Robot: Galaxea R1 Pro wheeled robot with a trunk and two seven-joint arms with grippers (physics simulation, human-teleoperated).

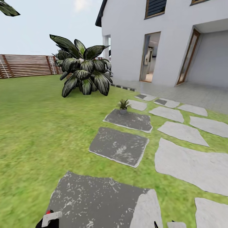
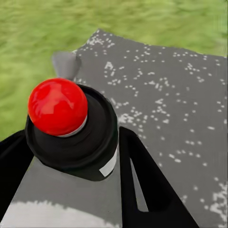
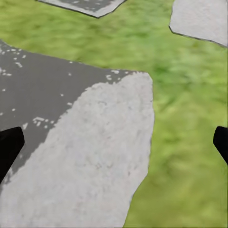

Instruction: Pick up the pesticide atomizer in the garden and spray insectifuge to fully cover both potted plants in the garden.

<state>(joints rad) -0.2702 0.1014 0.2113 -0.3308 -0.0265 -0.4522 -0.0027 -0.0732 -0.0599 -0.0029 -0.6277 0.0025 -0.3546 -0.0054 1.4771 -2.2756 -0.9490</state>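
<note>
Green lawn (image 1: 38, 126) spreads across the garden, crossed by dark grey stone slabs (image 1: 119, 146) and paler paving stones (image 1: 190, 164) that lead toward a white house (image 1: 164, 38) with an open doorway (image 1: 150, 57). Beyond the grass, a brown wooden slat fence (image 1: 25, 65) closes off the far side under a pale sky.

Well ahead of both pincers, a small potted plant (image 1: 123, 106) stands upright at the far edge of a dark slab, a low rosette of pointed green leaves in a small grey pot. Farther off and toward the fence sits a large broad-leaved shrub (image 1: 84, 71) with dark, glossy, drooping leaves.

At the head view's lower edge, the left gripper (image 1: 47, 221) carries the pesticide atomizer (image 2: 71, 128). From the left wrist camera, its two black fingers (image 2: 147, 190) sit on either side of the bottle's dark round body, clamped on it; a shiny red ball-shaped cap (image 2: 58, 106) tops the bottle, and a white patch shows on its side. Directly beneath lies a speckled dark slab (image 2: 166, 95), with grass just beyond.

In the right wrist camera, the right gripper (image 3: 114, 145) has its black fingertips (image 3: 9, 147) spread wide apart at opposite edges, with nothing between them. Below it, a slab that is half dark and half pale grey (image 3: 95, 156) meets grass.
</note>
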